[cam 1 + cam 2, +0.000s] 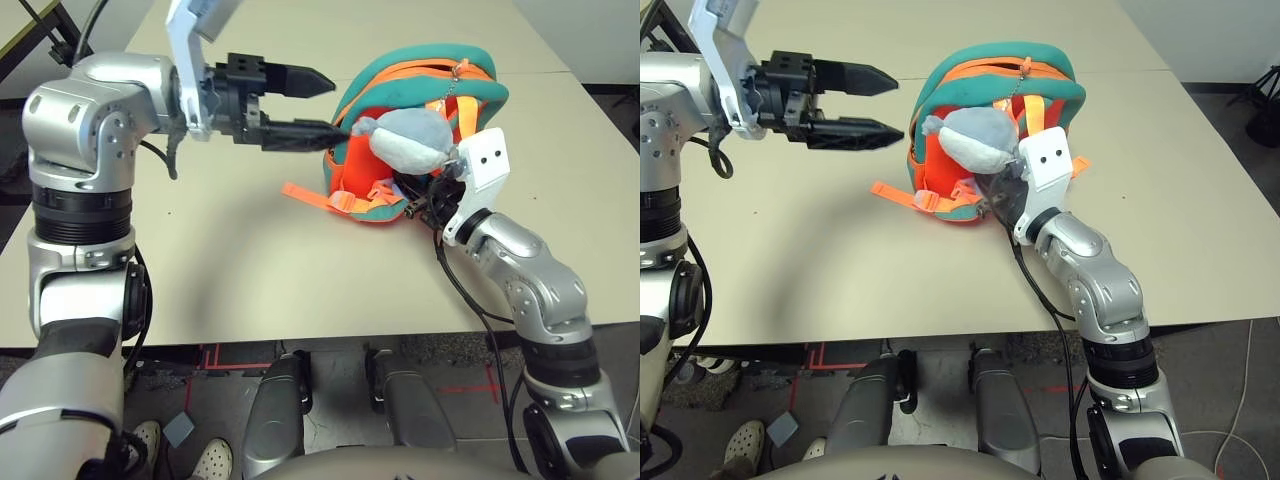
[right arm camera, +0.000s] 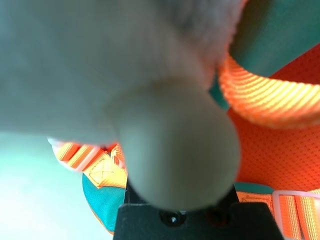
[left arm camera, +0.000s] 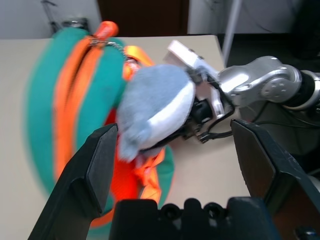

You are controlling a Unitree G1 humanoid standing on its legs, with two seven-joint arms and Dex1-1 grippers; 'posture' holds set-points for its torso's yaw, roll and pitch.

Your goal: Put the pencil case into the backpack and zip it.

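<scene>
Backpack point(image 1: 420, 62), orange and teal, toward the table's point(image 1: 230, 270) far edge. Plush item, possibly the pencil case, grey-white, over its front, by the right gripper, grip unreadable. Left gripper point(image 1: 322, 108), jaws spread, empty, beside. Pencil case: cannot tell whether inside. Step, as judged: putting the pencil case into the backpack; next, close the left gripper.
</scene>
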